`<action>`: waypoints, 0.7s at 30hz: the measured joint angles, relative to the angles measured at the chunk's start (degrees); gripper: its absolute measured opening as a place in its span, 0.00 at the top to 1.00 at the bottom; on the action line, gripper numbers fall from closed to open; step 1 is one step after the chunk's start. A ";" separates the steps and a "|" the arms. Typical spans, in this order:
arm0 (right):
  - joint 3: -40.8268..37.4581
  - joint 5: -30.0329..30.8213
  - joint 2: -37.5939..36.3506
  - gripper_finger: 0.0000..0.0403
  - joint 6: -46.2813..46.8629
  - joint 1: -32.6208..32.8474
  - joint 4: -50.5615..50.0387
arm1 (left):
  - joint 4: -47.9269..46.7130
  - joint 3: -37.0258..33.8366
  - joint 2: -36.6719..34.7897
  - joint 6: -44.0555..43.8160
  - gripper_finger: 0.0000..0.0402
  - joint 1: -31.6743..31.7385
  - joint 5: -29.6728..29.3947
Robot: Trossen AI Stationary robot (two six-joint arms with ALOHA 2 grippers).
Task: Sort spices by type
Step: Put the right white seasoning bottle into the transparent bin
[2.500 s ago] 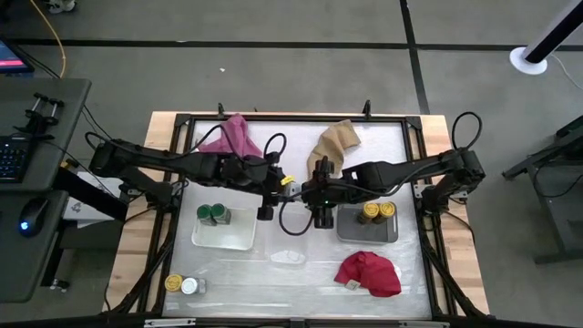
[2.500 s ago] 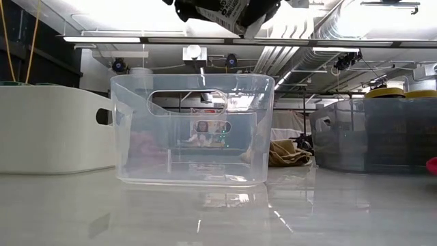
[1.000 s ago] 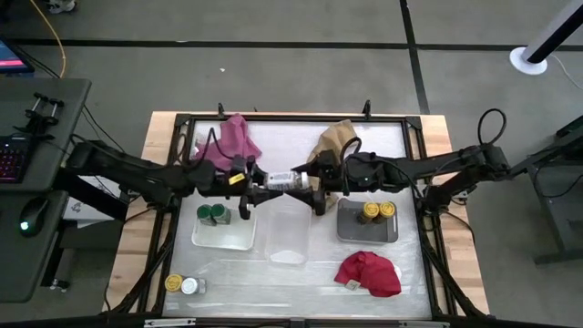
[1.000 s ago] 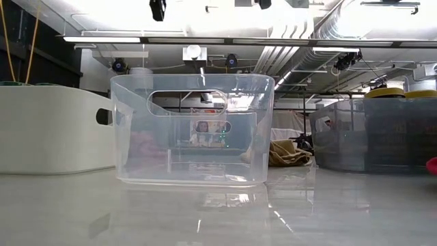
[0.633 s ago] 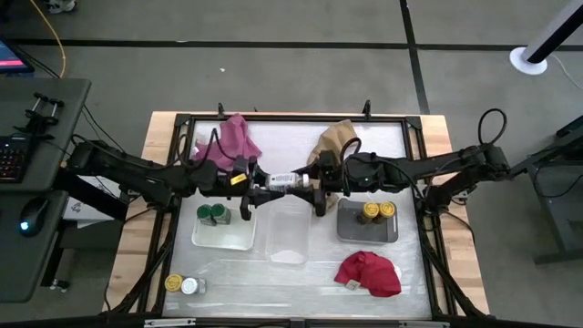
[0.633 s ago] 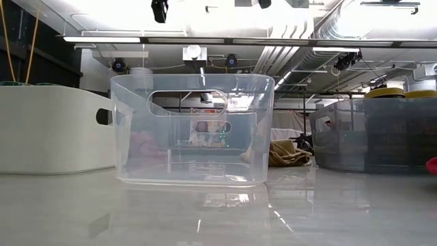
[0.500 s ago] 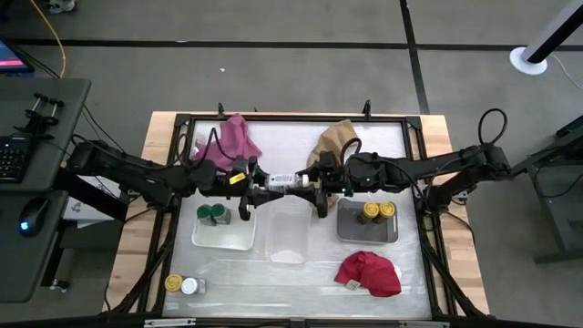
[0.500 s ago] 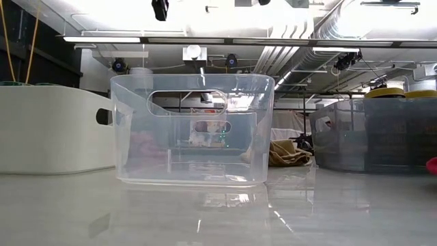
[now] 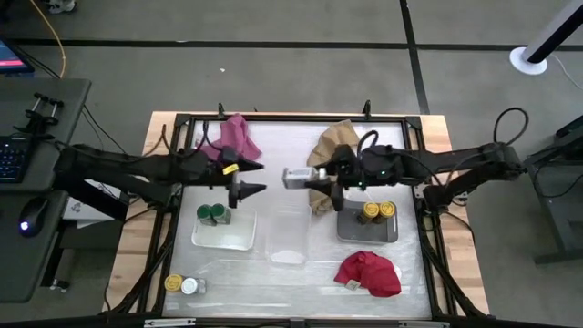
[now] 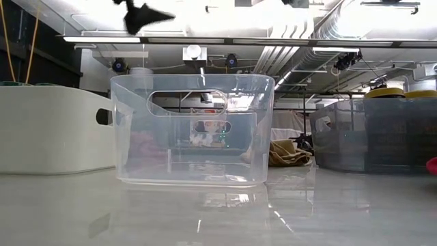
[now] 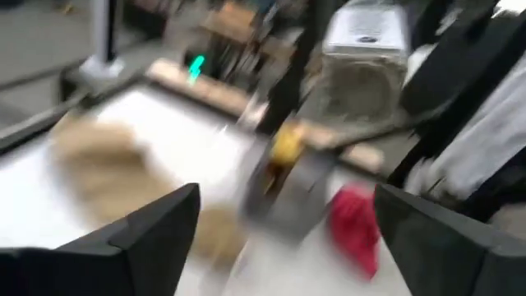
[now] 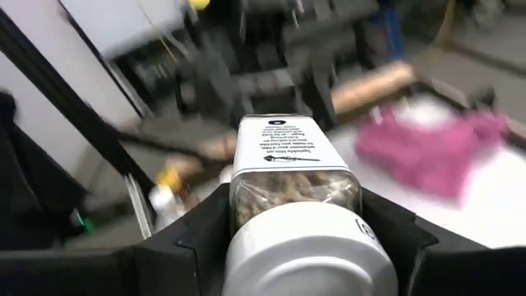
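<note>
The bin is clear glossy plastic on a shiny tabletop. The jar looks like clear glass with a smooth white lid.

The jar label's small print is unreadable.

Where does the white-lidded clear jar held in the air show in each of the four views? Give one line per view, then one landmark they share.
High view: white-lidded jar in the right gripper, above the clear bin.
Low view: not in it.
Left wrist view: upper right.
Right wrist view: centre, between the fingers.
Shared landmark: white tabletop.
</note>
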 joint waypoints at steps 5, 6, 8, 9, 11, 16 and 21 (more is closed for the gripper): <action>-0.14 -0.39 1.88 0.51 3.43 1.17 -6.18 | -16.49 -0.11 -6.81 -4.07 0.10 -0.17 -3.59; 0.55 -1.25 3.24 0.51 3.62 1.56 -6.70 | -18.24 -0.13 -7.54 -4.56 0.10 -0.63 -4.21; 3.04 -3.02 7.58 0.51 3.57 2.40 -10.13 | -18.11 -0.17 -7.92 -4.95 0.10 -1.67 -5.75; 4.72 -3.78 10.17 0.51 3.14 2.76 -12.76 | -18.06 -0.18 -8.15 -4.94 0.10 -2.14 -6.73; 9.34 -4.65 15.43 0.51 1.20 3.45 -17.50 | -17.12 -0.20 -8.11 -4.90 0.10 -2.95 -9.11; 23.98 -4.05 27.40 0.51 -5.01 4.21 -35.91 | -17.49 -0.20 -7.06 -4.90 0.09 -3.34 -11.46; 33.65 -2.33 37.34 0.51 -8.91 3.74 -49.31 | -17.90 -0.17 -6.03 -4.86 0.09 -3.34 -11.62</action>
